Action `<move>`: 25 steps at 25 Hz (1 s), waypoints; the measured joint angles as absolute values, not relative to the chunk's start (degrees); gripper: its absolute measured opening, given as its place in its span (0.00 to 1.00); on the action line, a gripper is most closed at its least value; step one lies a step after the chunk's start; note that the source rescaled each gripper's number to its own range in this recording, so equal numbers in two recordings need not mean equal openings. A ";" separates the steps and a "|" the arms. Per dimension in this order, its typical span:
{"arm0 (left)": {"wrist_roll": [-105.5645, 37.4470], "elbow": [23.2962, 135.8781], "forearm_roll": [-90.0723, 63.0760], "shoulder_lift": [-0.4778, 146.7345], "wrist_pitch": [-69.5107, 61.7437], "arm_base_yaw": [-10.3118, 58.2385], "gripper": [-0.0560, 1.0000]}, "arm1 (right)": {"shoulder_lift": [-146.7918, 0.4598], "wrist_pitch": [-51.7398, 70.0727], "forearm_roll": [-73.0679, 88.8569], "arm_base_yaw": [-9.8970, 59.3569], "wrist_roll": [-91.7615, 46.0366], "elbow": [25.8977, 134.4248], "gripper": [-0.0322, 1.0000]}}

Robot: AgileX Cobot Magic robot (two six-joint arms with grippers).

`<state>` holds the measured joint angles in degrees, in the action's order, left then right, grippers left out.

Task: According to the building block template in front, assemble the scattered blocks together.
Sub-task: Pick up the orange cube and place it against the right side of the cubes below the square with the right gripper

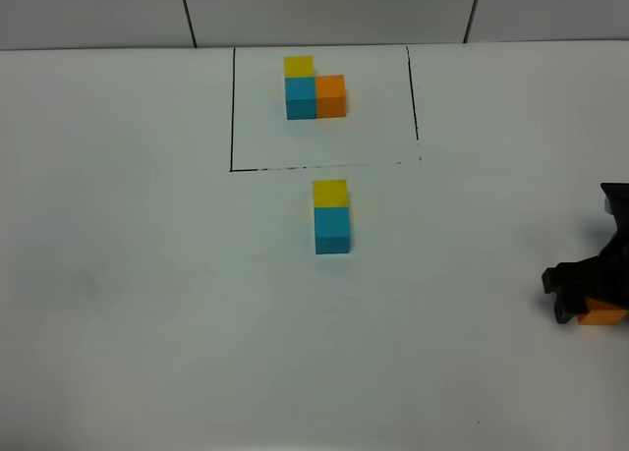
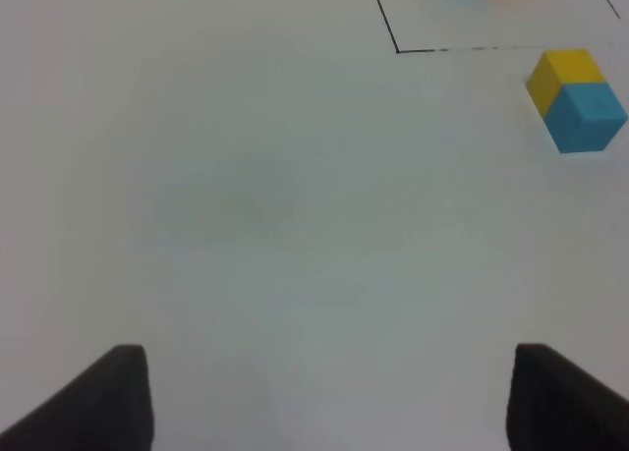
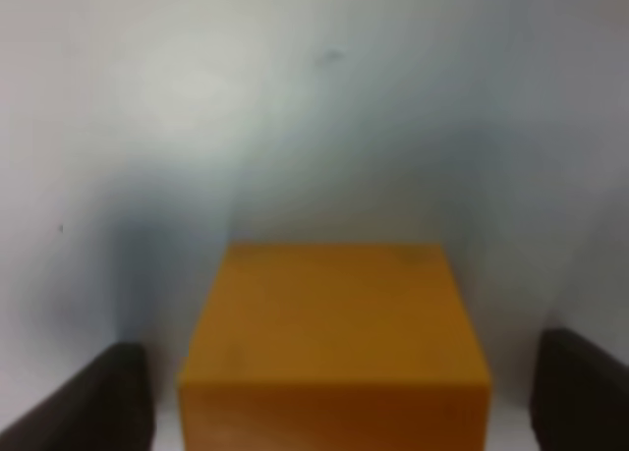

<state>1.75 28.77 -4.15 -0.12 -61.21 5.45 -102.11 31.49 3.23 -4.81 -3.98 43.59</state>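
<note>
Across the tabletop (image 1: 118, 294), two cubes stand joined and the third sits between parted jaws
Far left, the left end effector (image 2: 329, 402) hangs wide open and empty over bare surface, seemingly parked clear; mid-scene, the building block template (image 1: 314, 89) sits inside its black rectangle (image 1: 233, 107) as reference, and just in front of it the yellow cube (image 1: 329, 192) touches the far face of the blue cube (image 1: 332, 230), copying the template's column and leaving the blue cube's right side free; far right, well apart, the orange cube (image 1: 602, 316) lies between the jaws of the right end effector (image 3: 341, 397), which straddles it with a sliver of gap either side, not gripping, probably lined up to carry it there
</note>
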 joint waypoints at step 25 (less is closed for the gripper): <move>1.75 28.77 -4.15 -0.12 -61.21 5.45 0.61 | -115.02 55.96 -1.49 21.55 -49.82 77.70 0.33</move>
